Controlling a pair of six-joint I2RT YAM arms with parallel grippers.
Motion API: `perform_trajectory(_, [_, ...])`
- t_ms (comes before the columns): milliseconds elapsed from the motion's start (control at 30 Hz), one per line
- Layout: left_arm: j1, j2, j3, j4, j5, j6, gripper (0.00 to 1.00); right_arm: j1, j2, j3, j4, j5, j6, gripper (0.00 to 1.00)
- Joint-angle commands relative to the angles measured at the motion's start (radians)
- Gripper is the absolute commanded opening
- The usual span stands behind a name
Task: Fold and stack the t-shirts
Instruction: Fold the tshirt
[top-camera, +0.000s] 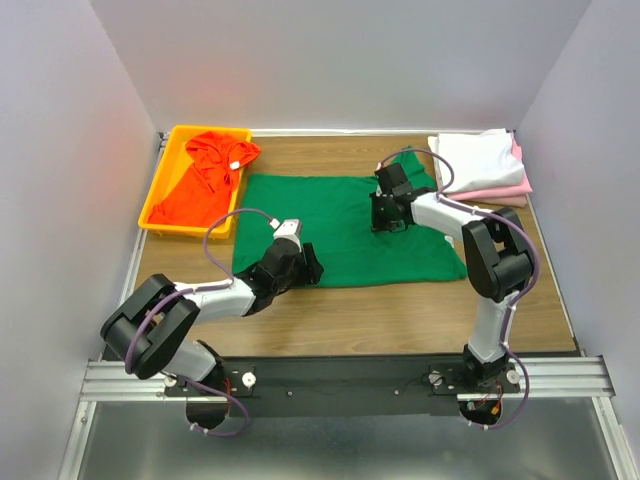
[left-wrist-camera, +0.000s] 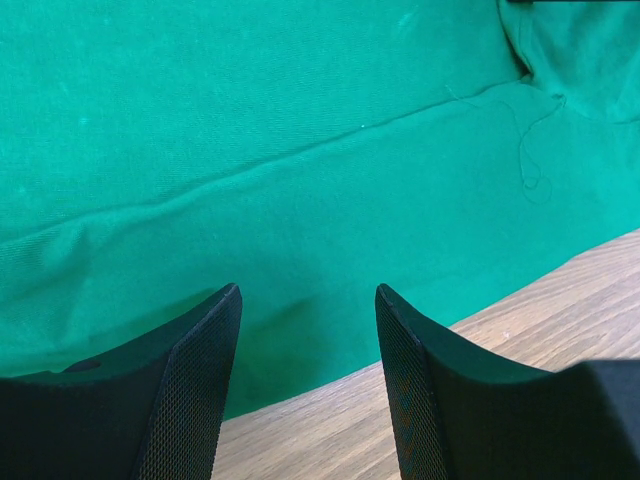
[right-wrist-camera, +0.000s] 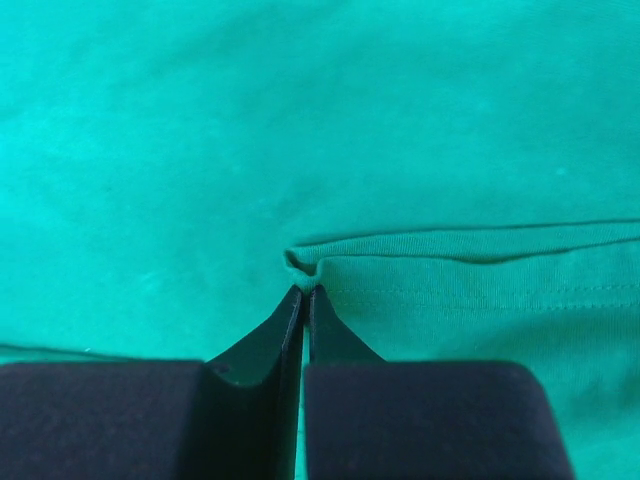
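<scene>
The dark green t-shirt (top-camera: 340, 225) lies spread flat in the middle of the table. My left gripper (top-camera: 310, 265) is open and hovers low over the shirt's near edge; in the left wrist view (left-wrist-camera: 308, 300) the green cloth (left-wrist-camera: 250, 120) and bare wood show between its fingers. My right gripper (top-camera: 385, 215) rests on the shirt's middle, shut on a small bunched corner of a folded hem (right-wrist-camera: 305, 268). The orange-red t-shirt (top-camera: 205, 175) lies crumpled in the tray. The white t-shirt (top-camera: 478, 158) lies folded on the pink one (top-camera: 500, 192) at the back right.
The yellow tray (top-camera: 160, 190) stands at the back left corner. The wooden table (top-camera: 400, 310) has white walls on three sides. The white and pink stack sits close to the right wall.
</scene>
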Motion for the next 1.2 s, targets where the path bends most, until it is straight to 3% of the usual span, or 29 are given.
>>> perform_trajectory(0, [-0.006,0.005,-0.009,0.027,0.015,0.012,0.64,0.029,-0.045,0.014,0.009,0.023,0.002,0.10])
perform_trajectory(700, [-0.007,0.037,-0.023,0.042,0.038,0.010,0.64,0.059,-0.061,0.018,0.017,0.023,0.021,0.08])
perform_trajectory(967, [-0.009,0.042,-0.023,0.047,0.041,0.009,0.64,0.059,-0.096,0.009,0.016,0.115,0.022,0.71])
perform_trajectory(1067, [-0.007,0.040,-0.021,0.047,0.043,0.012,0.64,0.046,-0.107,0.020,0.014,0.178,-0.001,0.79])
perform_trajectory(1167, [-0.007,0.042,-0.021,0.047,0.041,0.013,0.64,-0.005,-0.102,0.040,0.014,0.172,-0.011,0.79])
